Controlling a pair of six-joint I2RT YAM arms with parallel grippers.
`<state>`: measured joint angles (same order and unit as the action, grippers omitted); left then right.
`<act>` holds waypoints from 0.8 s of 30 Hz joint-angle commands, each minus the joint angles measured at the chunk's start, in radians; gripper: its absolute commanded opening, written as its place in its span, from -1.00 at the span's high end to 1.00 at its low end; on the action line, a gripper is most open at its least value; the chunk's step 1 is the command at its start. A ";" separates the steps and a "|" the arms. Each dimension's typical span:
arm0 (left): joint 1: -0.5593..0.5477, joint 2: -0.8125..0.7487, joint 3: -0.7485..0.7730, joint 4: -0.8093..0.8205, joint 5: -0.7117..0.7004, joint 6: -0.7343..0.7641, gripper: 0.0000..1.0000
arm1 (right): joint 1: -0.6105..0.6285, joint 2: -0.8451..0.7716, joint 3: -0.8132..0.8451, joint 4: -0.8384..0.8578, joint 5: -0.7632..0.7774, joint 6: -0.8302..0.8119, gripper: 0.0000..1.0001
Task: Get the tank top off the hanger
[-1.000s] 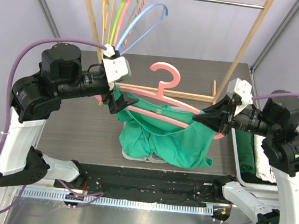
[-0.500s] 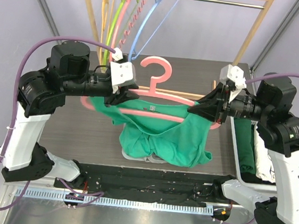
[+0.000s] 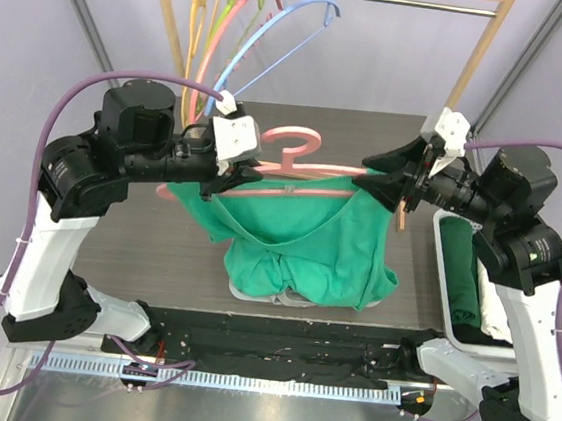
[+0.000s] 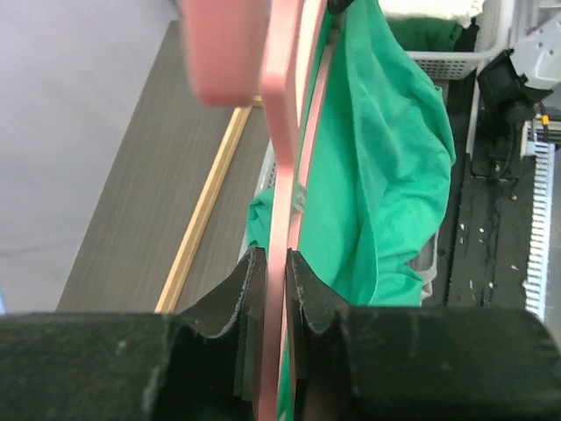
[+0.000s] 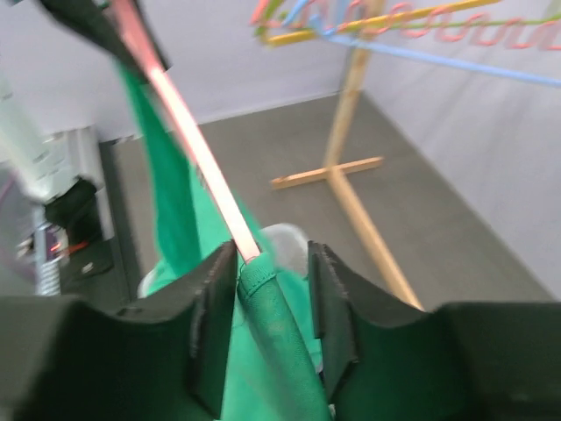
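Hanger: the pink hanger (image 3: 305,169) is up in the air over the middle of the counter (image 3: 127,245). It lies close to level, with its hook toward 12 o'clock.
Left claw: the left claw (image 3: 235,173) is at the hanger's 9 o'clock end. From the wrist, the left claw (image 4: 276,263) has both jaws squeezed tight on the pink bar.
Right claw: the right claw (image 3: 370,180) is at the hanger's 3 o'clock end. From the wrist, the right claw (image 5: 272,254) stands partly apart, astride a green strap and the hanger's tip. There is a gap beside the strap, so it pinches nothing.
Tank top: the green tank top (image 3: 308,244) is on the hanger, strung between the two claws. It drapes toward 6 o'clock, with its lower part bunched on a basket on the counter.
Rack: a wooden rack (image 3: 465,89) stands at 12 o'clock, with coloured spare hangers (image 3: 249,36) on its rail.
Bin: a white bin (image 3: 442,278) sits at 3 o'clock with green cloth inside.
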<state>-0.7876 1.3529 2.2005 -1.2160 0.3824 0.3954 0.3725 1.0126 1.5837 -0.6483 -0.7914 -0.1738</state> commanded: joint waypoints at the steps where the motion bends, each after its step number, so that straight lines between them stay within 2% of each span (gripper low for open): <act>1: -0.001 -0.005 -0.012 0.173 -0.144 -0.041 0.94 | -0.004 -0.045 -0.018 0.292 0.196 0.096 -0.01; 3: -0.001 0.000 -0.016 0.196 -0.181 -0.047 1.00 | -0.004 -0.036 -0.011 0.299 0.253 0.102 -0.07; 5: -0.001 0.003 -0.015 0.217 -0.206 -0.059 1.00 | -0.004 -0.029 -0.007 0.302 0.383 0.114 -0.07; 6: -0.001 0.006 -0.012 0.219 -0.206 -0.062 1.00 | -0.004 -0.028 -0.007 0.302 0.443 0.123 -0.15; 7: -0.001 0.011 -0.010 0.222 -0.208 -0.067 1.00 | -0.004 -0.023 -0.007 0.303 0.525 0.134 -0.20; 8: -0.001 0.012 -0.008 0.223 -0.209 -0.073 1.00 | -0.006 -0.020 -0.004 0.302 0.672 0.151 -0.28; 10: -0.001 0.012 -0.005 0.231 -0.215 -0.081 1.00 | -0.004 -0.003 0.007 0.297 0.811 0.157 -0.38; 11: -0.001 0.012 -0.002 0.233 -0.223 -0.084 1.00 | -0.004 -0.002 0.010 0.292 0.928 0.157 -0.46; 12: -0.001 0.012 0.004 0.233 -0.224 -0.089 1.00 | -0.004 -0.002 0.012 0.294 0.972 0.163 -0.47; 16: -0.001 0.006 0.005 0.239 -0.235 -0.105 1.00 | -0.004 -0.051 -0.040 0.346 1.020 0.165 -0.56; 17: -0.001 0.003 0.004 0.245 -0.241 -0.110 1.00 | -0.004 -0.068 -0.047 0.340 0.980 0.160 -0.57; 19: -0.001 0.006 0.004 0.265 -0.278 -0.118 1.00 | -0.004 -0.098 -0.080 0.322 0.757 0.157 -0.61; 21: -0.001 0.011 0.002 0.288 -0.327 -0.121 1.00 | -0.004 -0.121 -0.131 0.319 0.672 0.172 -0.68; 24: -0.001 0.018 -0.004 0.305 -0.375 -0.118 1.00 | -0.004 -0.180 -0.206 0.328 0.754 0.212 -0.70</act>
<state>-0.7914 1.3754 2.1799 -1.0416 0.1013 0.2905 0.3672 0.8986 1.4559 -0.3698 -0.0227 -0.0086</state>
